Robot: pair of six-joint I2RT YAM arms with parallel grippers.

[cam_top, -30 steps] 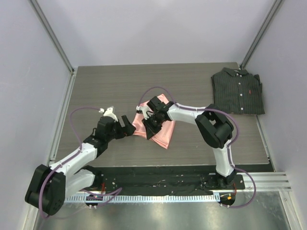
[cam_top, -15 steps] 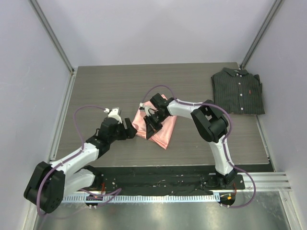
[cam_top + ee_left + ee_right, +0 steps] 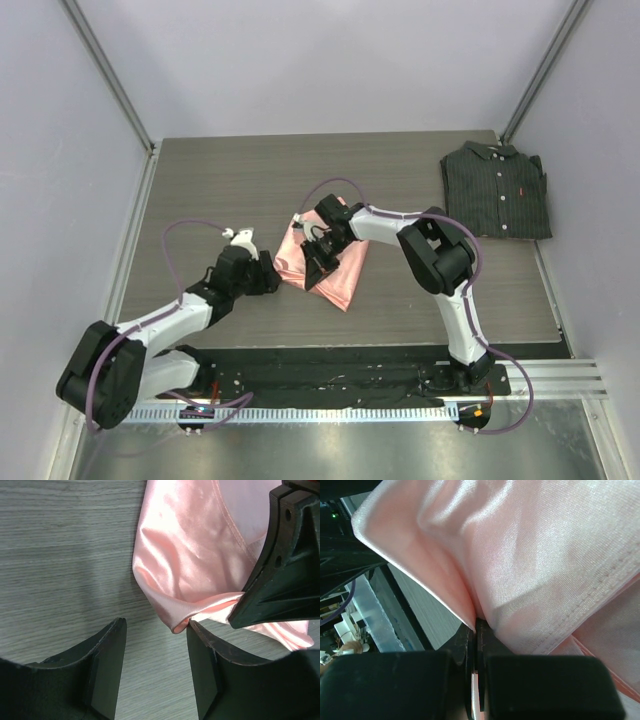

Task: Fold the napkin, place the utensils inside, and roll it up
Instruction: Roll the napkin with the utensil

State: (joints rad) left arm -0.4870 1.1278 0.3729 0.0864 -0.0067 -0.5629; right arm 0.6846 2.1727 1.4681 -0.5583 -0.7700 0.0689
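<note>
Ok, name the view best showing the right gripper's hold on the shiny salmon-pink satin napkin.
Right wrist: the right gripper is shut, pinching a napkin fold. Left wrist shows it only from outside; top external is too small.

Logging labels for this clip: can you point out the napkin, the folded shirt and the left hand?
napkin (image 3: 345, 280), top view, flat near-right part of the pink cloth.
folded shirt (image 3: 497, 192), top view, middle of its front.
left hand (image 3: 155, 642), left wrist view, gap between its open fingertips.

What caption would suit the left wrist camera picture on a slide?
Open left gripper beside a folded corner of the pink napkin, which the right gripper pinches.
</note>
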